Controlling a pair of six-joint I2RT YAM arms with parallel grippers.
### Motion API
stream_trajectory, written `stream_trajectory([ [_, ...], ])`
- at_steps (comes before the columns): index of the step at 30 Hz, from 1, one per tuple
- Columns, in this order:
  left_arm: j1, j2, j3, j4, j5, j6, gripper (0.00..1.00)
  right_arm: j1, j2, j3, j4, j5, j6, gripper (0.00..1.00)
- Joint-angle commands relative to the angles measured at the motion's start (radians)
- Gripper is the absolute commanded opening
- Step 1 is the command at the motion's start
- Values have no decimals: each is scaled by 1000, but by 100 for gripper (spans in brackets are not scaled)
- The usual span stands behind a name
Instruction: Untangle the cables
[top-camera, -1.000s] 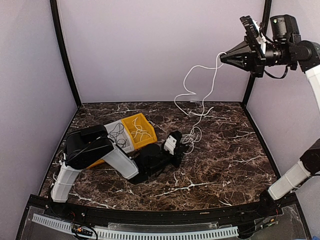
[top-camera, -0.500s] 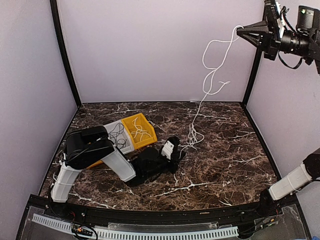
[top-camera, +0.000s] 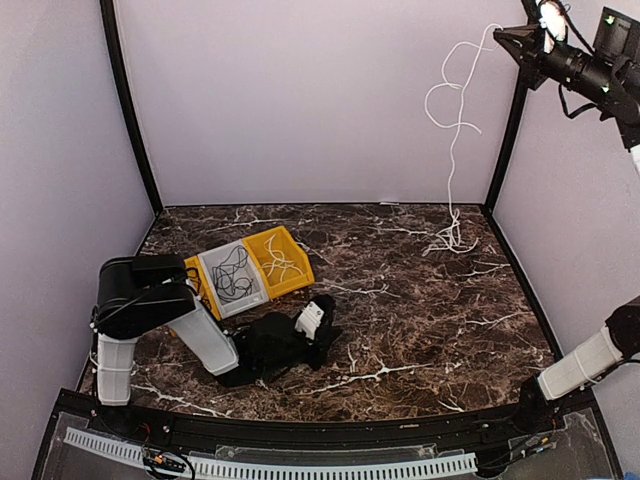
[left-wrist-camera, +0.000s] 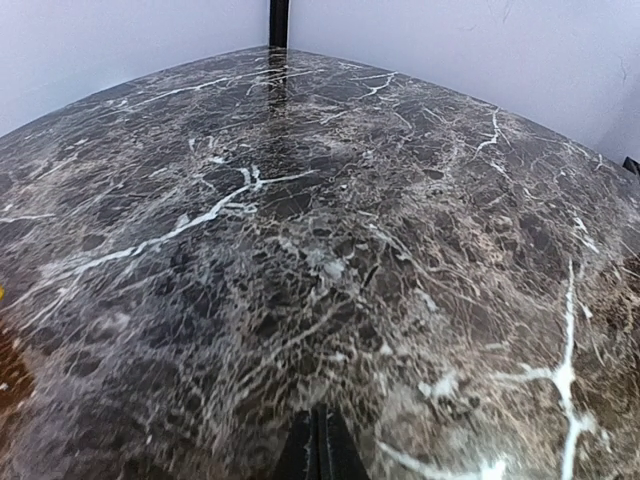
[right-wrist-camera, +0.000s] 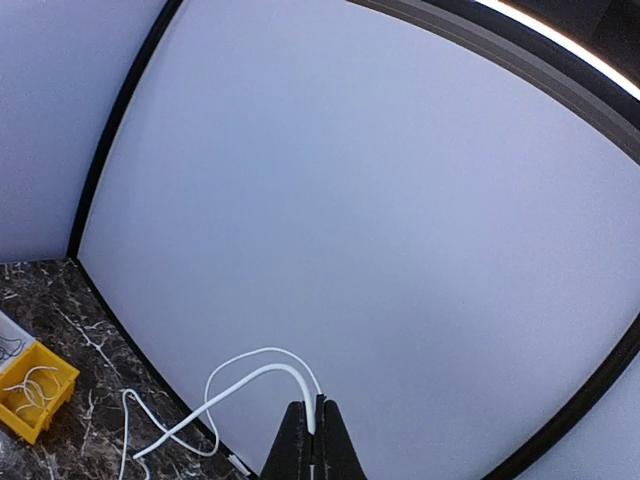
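My right gripper (top-camera: 503, 36) is raised high at the back right and is shut on a white cable (top-camera: 452, 120). The cable hangs in loops from it, and its lower end lies bunched on the table (top-camera: 447, 240). In the right wrist view the white cable (right-wrist-camera: 240, 381) arches out of the shut gripper (right-wrist-camera: 317, 425). My left gripper (top-camera: 327, 335) lies low over the table at front centre, shut and empty; its tips show in the left wrist view (left-wrist-camera: 318, 450). Black cables (top-camera: 232, 274) lie in the grey bin (top-camera: 213, 262). White cables (top-camera: 281, 261) lie in the yellow bin (top-camera: 300, 270).
The grey and yellow bins stand side by side at the left of the dark marble table (top-camera: 420, 320). Purple walls and black corner posts (top-camera: 128, 110) close in the cell. The yellow bin also shows in the right wrist view (right-wrist-camera: 52, 400).
My right gripper has risen up and to the right, pulling the white cable off the table's middle toward the back right. My left arm has drawn back toward the front left.
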Motion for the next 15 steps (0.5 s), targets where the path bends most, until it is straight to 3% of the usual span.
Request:
stream_trajectory([
  [1,-31,-194,-160,-32,-103,-62,0,-13,-7,-102,155,186,-27,0],
  [4,-42,-266,-230,-21,-121,-79,0,-13,-33,-248,172,123,-46,0],
  [7,-43,-347,-267,5,-38,-44,0,-13,-66,-408,182,63,-49,0],
  [12,-43,-433,-165,-139,101,-33,2,-13,-122,-628,166,-87,-42,0],
  [13,-43,-437,-146,-164,102,-37,5,-13,-132,-657,153,-124,-45,0],
  [15,-43,-448,-101,-218,92,-41,24,-10,-146,-700,113,-197,-56,0],
])
